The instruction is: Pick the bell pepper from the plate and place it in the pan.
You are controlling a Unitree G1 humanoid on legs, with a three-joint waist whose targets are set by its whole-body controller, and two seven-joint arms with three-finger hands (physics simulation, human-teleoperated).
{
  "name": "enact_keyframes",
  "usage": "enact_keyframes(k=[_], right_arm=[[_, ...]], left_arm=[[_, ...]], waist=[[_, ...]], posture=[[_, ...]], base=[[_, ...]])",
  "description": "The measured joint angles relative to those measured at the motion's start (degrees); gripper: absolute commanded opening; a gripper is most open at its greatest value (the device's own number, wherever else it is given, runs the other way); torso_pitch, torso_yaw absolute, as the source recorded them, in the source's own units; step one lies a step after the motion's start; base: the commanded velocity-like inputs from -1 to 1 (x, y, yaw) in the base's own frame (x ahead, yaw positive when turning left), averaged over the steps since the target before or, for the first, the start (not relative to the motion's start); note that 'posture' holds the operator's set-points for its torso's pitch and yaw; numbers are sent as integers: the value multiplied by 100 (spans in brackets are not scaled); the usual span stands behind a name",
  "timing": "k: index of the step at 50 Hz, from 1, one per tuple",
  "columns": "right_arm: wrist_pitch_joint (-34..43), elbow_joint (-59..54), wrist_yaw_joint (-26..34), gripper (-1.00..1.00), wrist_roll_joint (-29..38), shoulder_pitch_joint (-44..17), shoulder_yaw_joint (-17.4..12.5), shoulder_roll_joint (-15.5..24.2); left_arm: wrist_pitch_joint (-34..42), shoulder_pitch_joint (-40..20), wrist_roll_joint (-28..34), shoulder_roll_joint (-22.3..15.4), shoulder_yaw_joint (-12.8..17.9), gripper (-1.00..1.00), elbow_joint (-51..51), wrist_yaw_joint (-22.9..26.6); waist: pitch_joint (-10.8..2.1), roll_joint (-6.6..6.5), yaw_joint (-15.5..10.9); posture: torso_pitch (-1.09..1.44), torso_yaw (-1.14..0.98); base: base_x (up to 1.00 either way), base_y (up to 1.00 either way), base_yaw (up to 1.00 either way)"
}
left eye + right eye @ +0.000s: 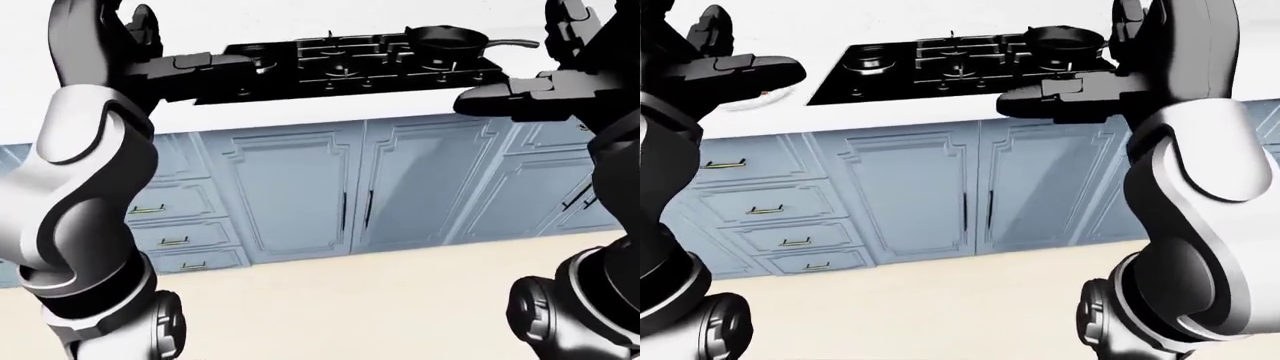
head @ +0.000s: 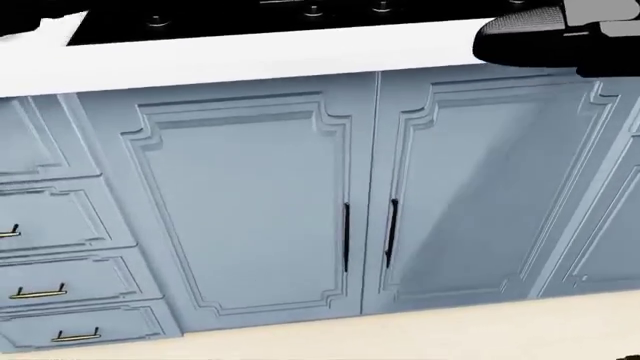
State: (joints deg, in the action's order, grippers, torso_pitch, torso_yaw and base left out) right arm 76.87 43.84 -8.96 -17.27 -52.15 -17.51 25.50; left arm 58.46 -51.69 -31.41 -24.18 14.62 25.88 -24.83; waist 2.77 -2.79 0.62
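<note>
Both hands hover empty over the counter edge, fingers loosely open: left hand [image 1: 215, 64] at the stove's left, right hand [image 1: 1060, 96] below the pan [image 1: 445, 37], which sits at the stove's [image 1: 940, 64] upper right; the pepper cannot be made out, though a pale plate edge [image 1: 755, 99] peeks behind the left hand in the right-eye view; judged an approach step; next, get closer and reach the plate with the left hand.

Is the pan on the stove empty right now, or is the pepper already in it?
Empty, as far as shows: the pan sits on the cooktop with only dark interior visible in the left-eye view, no pepper.
</note>
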Motion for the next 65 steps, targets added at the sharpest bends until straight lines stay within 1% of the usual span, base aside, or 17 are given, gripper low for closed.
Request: enact_keyframes(k=[1, 5, 15, 17, 19, 21, 25, 27, 28, 32, 41, 43, 47, 51, 54, 58, 65], right_arm=[[-4, -24, -4, 100, -7, -23, 19, -2], [61, -24, 36, 100, -117, 56, 158, -70], [6, 16, -17, 100, -133, -44, 50, 13], [38, 7, -37, 100, -127, 21, -3, 21], [108, -40, -66, 100, -111, 57, -27, 23], [112, -74, -78, 100, -110, 11, -11, 35], [40, 15, -77, 100, -139, -14, -23, 56], [32, -6, -85, 100, -144, -20, -25, 60], [30, -13, -88, 100, -150, -28, -8, 32], [90, -30, -43, 100, -257, 57, 126, -13], [-24, 8, -102, 100, -248, -25, 9, 52], [-14, -13, -119, 100, -239, 64, -38, 56], [54, -101, -158, 100, -221, 58, -28, 72], [-26, -35, -158, 100, -245, 24, -21, 90], [-18, -63, -170, 100, -251, -9, -2, 69], [55, -57, -119, 100, -358, 48, 125, 28], [-55, -15, -155, 100, -328, -9, 21, 80]], left_arm=[[-6, -2, 1, -12, 7, 100, -5, -4], [57, 115, 50, -35, 93, 100, -109, -56], [5, 18, 38, -33, 31, 100, -66, -41], [-13, 86, 38, 29, -34, 100, -54, -26], [45, 106, 0, 52, -105, 100, -109, 3], [99, 64, -24, 40, -95, 100, -121, 9], [3, 18, 11, 14, -34, 100, -30, 5], [-33, 15, 26, 11, -35, 100, -25, 6], [-41, 19, 32, -12, -19, 100, -40, 7], [79, 108, 74, -13, 82, 100, -108, -67], [-25, 28, 58, -28, 35, 100, -67, -20], [-38, 97, 52, 31, -25, 100, -61, -5], [27, 107, 14, 49, -102, 100, -160, 37], [-18, 33, 35, 27, -35, 100, -62, 24], [-13, -10, 31, -1, -11, 100, -40, 5], [48, 108, 84, -15, 81, 100, -133, -50], [-25, 48, 82, -10, 18, 100, -85, -15]], waist=[[-43, -162, -13], [15, -55, -103], [-11, 598, -57], [37, 472, 6], [-13, 546, -7], [-60, 517, -33], [11, 191, -26], [-5, -56, -6], [-31, -102, -34], [27, 32, -84], [-19, 607, -40], [29, 496, 16], [-62, 522, -39], [12, 204, -29], [-26, -102, -31], [21, 17, -89], [7, 418, -35]], posture=[[0, 0], [0, 0], [0, 0], [0, 0], [0, 0], [0, 0], [0, 0], [0, 0], [0, 0], [0, 0], [0, 0], [0, 0], [0, 0], [0, 0], [0, 0], [0, 0], [0, 0]], base=[[0, 30, 0], [0, 30, 0], [0, 30, 0], [0, 30, 0], [0, 30, 0], [0, 30, 0], [0, 30, 0], [0, 30, 0], [0, 30, 0], [0, 30, 0], [0, 30, 0], [0, 29, 0], [0, 30, 0], [0, 30, 0], [0, 30, 0], [0, 30, 0], [0, 30, 0]])
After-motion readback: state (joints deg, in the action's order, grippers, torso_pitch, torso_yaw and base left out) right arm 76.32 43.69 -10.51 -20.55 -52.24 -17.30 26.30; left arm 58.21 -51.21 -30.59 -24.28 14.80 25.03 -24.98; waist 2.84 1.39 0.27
